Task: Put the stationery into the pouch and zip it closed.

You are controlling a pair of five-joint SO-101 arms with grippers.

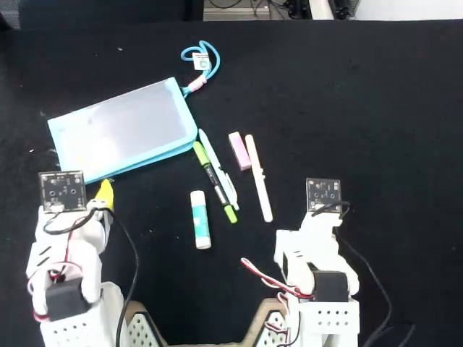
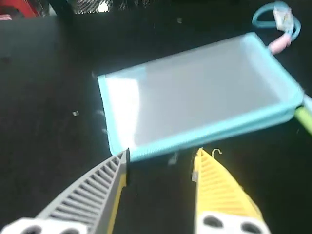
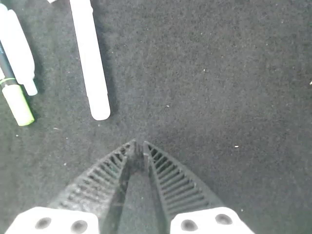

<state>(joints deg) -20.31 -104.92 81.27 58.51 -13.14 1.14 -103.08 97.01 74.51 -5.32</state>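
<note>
Pouch (image 1: 119,134) looks zipped, so the left gripper (image 2: 162,155), parted and empty at its near edge, should pin it while the right gripper (image 3: 140,145), closed on nothing, draws the zip pull (image 1: 195,87).

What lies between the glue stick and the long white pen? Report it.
In the high view, a green highlighter and a white clip pen lie there, side by side.

A robotics lab: black-clothed table (image 1: 376,108), trailing cables (image 1: 293,9) behind.
</note>
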